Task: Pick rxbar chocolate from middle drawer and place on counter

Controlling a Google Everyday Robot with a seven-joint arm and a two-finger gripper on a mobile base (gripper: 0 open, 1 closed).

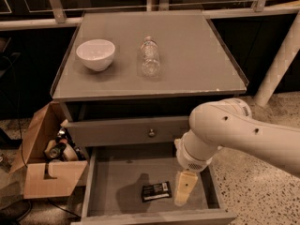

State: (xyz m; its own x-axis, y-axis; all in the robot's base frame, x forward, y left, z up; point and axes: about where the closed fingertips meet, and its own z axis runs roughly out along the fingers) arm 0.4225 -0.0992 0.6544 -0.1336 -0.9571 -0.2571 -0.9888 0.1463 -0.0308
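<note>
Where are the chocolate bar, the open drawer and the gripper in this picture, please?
chocolate bar (156,191): camera view, middle of its black wrapper.
drawer (111,175): camera view, bare grey floor left of the bar.
gripper (183,197): camera view, pale tip, down in the drawer just right of the bar.

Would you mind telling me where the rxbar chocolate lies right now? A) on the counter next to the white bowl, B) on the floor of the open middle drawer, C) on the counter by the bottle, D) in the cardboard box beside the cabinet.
B: the rxbar chocolate lies flat on the grey floor of the pulled-out middle drawer, with the gripper hanging in the drawer just beside it.
</note>
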